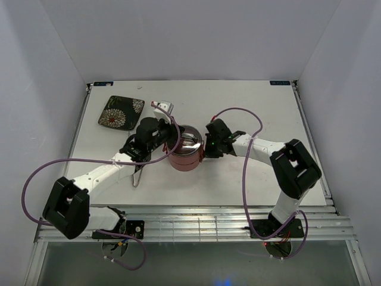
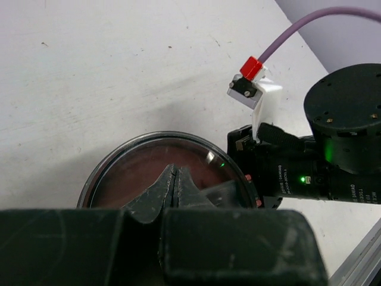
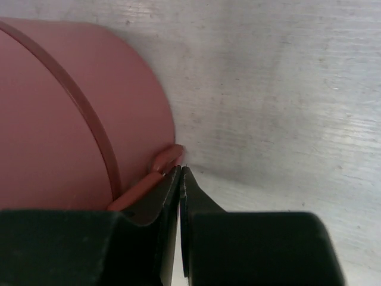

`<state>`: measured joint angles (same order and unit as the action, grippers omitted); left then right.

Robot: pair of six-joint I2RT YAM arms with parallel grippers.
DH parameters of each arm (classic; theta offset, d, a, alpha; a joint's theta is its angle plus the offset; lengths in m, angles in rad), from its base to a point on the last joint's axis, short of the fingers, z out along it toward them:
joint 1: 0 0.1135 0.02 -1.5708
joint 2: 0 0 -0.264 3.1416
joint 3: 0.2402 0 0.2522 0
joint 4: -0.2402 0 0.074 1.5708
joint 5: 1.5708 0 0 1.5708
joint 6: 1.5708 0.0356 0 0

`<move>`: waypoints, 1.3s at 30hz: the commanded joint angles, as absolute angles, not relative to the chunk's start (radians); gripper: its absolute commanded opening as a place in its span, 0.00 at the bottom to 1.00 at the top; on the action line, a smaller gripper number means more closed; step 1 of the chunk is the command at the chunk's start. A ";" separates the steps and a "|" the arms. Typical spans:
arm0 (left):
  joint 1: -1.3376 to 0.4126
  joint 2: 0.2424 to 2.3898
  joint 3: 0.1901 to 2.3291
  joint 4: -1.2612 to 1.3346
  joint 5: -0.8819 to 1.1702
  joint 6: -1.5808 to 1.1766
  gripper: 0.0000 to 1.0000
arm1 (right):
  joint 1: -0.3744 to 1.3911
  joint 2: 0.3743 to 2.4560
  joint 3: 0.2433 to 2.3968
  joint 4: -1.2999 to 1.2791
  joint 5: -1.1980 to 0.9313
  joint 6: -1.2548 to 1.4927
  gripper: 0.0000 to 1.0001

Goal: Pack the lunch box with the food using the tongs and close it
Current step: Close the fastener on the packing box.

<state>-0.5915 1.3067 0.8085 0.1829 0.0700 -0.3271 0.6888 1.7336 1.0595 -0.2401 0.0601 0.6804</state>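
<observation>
Lunch box: the lunch box (image 1: 183,152) stands two bowls high in the middle of the table (image 1: 250,101), between my two arms. The dark plate (image 1: 121,112) is well apart at the far left.
Left jaws: my left gripper (image 2: 174,174) is pressed together with nothing between the fingers. Its tips are over the top of the lunch box, but I cannot tell whether they touch it.
Right jaws: my right gripper (image 3: 180,173) is closed flat and empty. Its tips are just beside the small side handle (image 3: 165,159) on the red wall.
Handling: I judge the steel-lined bowls to be stiff and fairly heavy. The rounded wall looks smooth and slippery, so a push from one side could slide or tip the stack.
Where to hold: I would take it by the side handles, not the wall. A lid is best taken by its rim.
Tongs: a thin silver shape on the table under my left arm looks like the tongs (image 1: 137,177), partly covered. I expect them to be springy and slick, so I would grip them mid-arm.
Hidden: I see no food in any view. The top looks silvery from above but dull red inside a grey rim from the left wrist, so I cannot tell lid from open bowl. The far side handle is partly out of sight.
</observation>
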 commanded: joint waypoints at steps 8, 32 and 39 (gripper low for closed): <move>-0.595 1.353 0.712 0.129 0.137 -0.371 0.00 | 0.637 1.703 0.959 -0.136 0.023 0.701 0.08; -0.595 1.396 0.607 0.245 0.245 -0.397 0.00 | 0.664 1.729 1.027 -0.026 -0.181 0.787 0.08; -0.595 1.416 0.638 0.242 0.242 -0.381 0.00 | 0.621 1.669 0.994 -0.201 -0.005 0.721 0.08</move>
<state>-0.5884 1.3476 0.6884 0.4931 0.2203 -0.3836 0.6247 1.7164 0.9833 -0.1444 -0.0734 0.7471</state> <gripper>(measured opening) 0.079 0.078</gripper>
